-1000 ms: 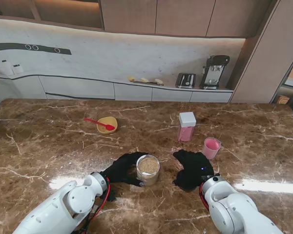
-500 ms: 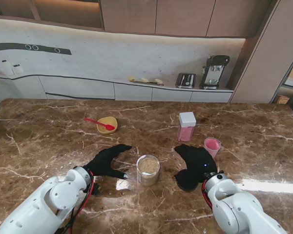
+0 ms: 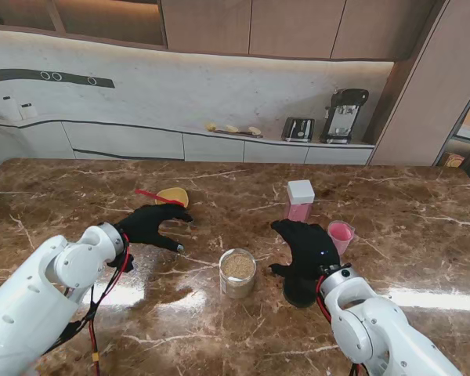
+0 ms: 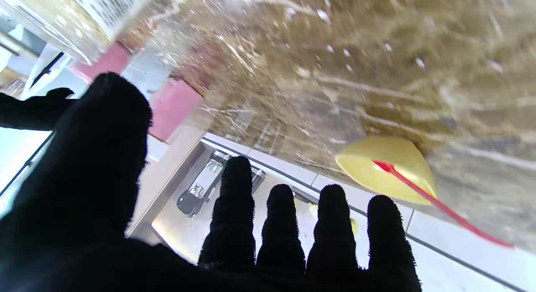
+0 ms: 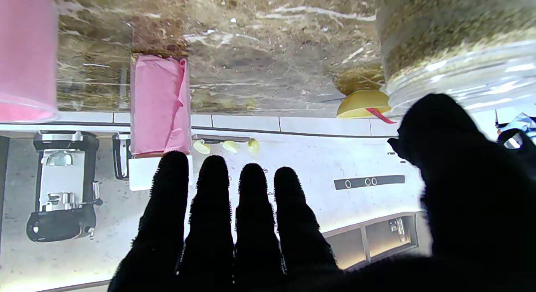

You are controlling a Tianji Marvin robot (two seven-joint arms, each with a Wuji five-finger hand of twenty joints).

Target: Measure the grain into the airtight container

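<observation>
1. Left hand (image 3: pixel 150 225) hovers open over the surface (image 3: pixel 78 196), fingers (image 4: pixel 234 208) spread, holding nothing, just short of the one yellow bowl (image 3: pixel 173 196).
2. One red spoon (image 3: pixel 150 194) rests in that bowl, its handle sticking out past the rim toward the robot's left.
3. Right hand (image 3: pixel 304 252) is flat and open too, fingers straight and empty, sitting between the grain jar and the pink cup.
4. One clear jar of grain (image 3: pixel 237 271) stands upright near the middle, nearer to me than both hands' fingertips, lid off, nobody touching it.
5. One pink cup (image 3: pixel 339 236) stands just to the right of the right hand, apart from it.
6. One pink container with a white lid (image 3: pixel 299 203) stands upright farther from me, beyond the right hand's fingertips, lid on.
7. Count: two hands, one jar, one cup, one lidded container, one bowl, one spoon.
8. Back counter: one toaster (image 3: pixel 298 129), one coffee machine (image 3: pixel 343 115).
</observation>
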